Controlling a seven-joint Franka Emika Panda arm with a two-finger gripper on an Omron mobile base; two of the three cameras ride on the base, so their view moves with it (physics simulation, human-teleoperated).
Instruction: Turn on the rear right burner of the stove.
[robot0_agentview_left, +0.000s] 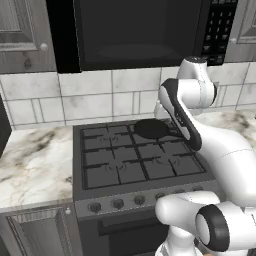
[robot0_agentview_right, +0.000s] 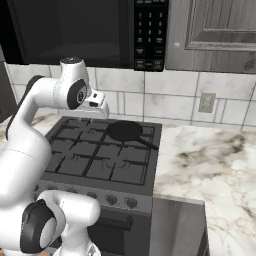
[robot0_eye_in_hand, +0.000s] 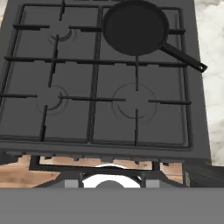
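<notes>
Knobs (robot0_agentview_right: 120, 201) front the stove (robot0_agentview_right: 80, 165); frying pan (robot0_eye_in_hand: 135, 27) covers rear right burner.

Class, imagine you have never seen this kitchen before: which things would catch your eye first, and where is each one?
The black frying pan stands out, sitting on the stove's rear right corner with its handle pointing toward the marble counter. Above the stove hangs a big black microwave. The white robot arm arches high over the stove's front edge.
</notes>
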